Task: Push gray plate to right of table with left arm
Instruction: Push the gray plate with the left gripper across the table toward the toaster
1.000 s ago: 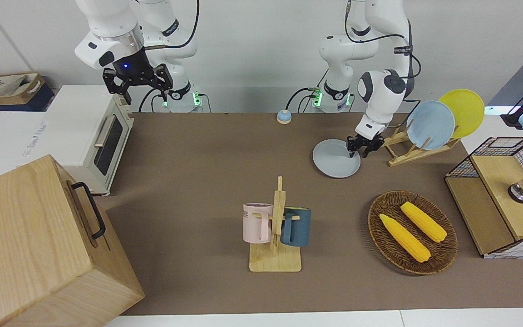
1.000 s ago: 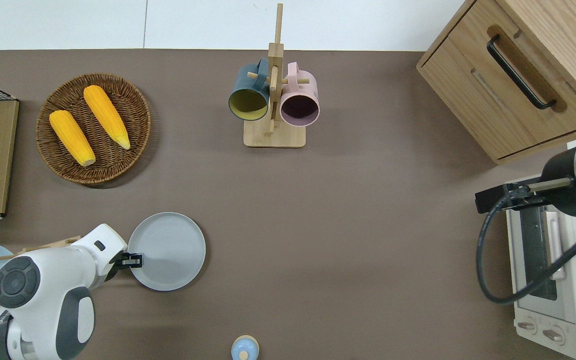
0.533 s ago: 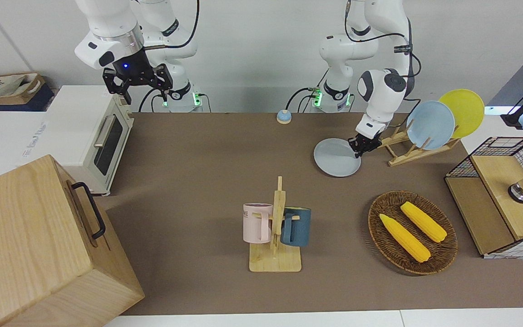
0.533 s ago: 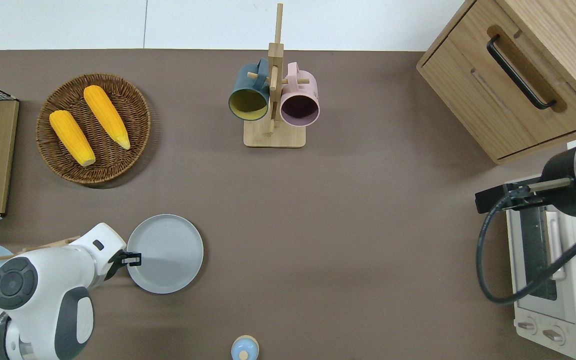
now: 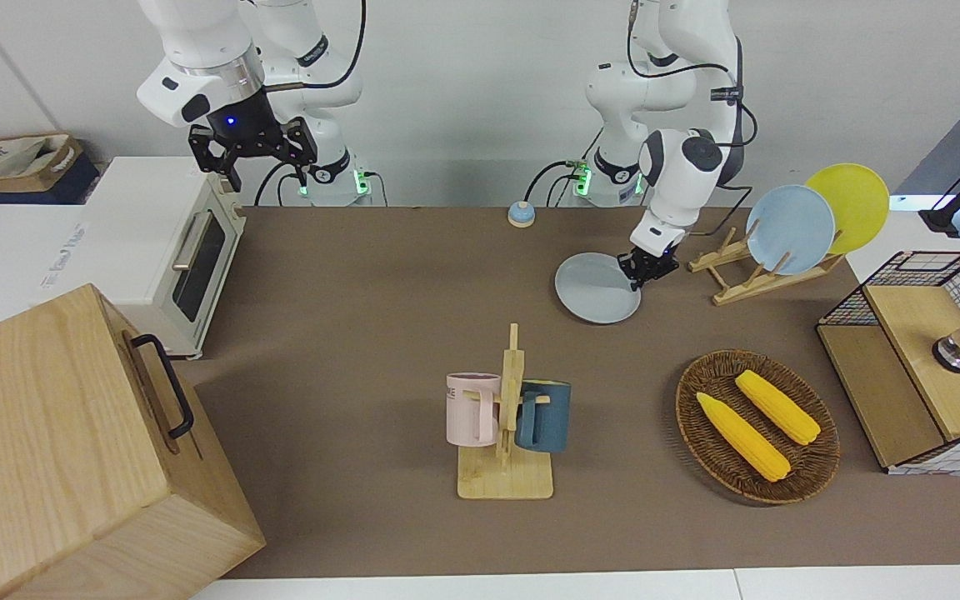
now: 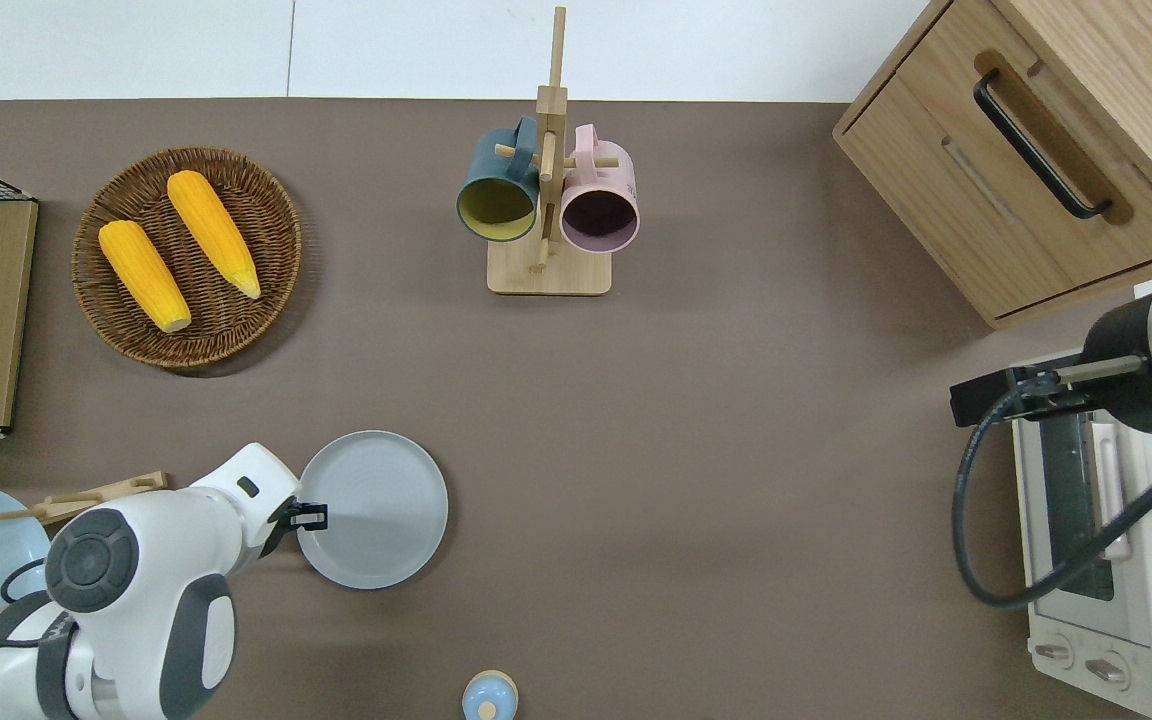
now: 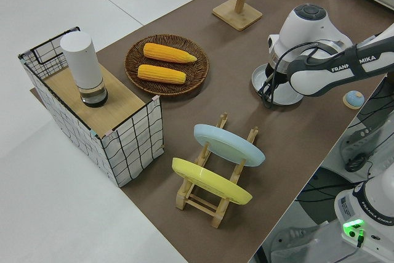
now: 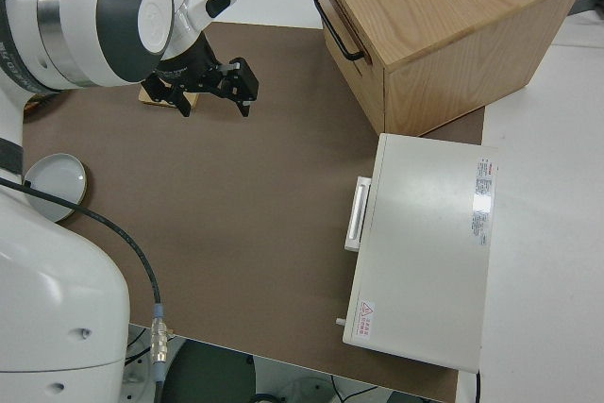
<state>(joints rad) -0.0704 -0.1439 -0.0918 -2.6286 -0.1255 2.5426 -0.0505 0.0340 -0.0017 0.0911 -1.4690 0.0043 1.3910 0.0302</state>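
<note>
The gray plate [image 5: 597, 288] lies flat on the brown table [image 5: 380, 317], near the robots and toward the left arm's end; it also shows in the overhead view [image 6: 373, 509] and the left side view [image 7: 284, 92]. My left gripper [image 5: 642, 271] is low at the table, shut and pinching the plate's rim on the side toward the plate rack, as the overhead view [image 6: 311, 516] shows. My right gripper [image 5: 267, 173] is open, empty and parked.
A wooden rack [image 5: 747, 275] with a sky-blue plate [image 5: 788, 229] and a yellow plate [image 5: 848, 207] stands beside the left gripper. There is also a wicker basket [image 5: 817, 458] with corn, a mug rack [image 5: 507, 417], a small blue knob [image 5: 521, 214], a toaster oven [image 5: 172, 242] and a wooden cabinet [image 5: 72, 450].
My left gripper slid along the table toward the right arm's end, and the gray plate moved the same way with it, away from the plate rack. The right arm has not moved.
</note>
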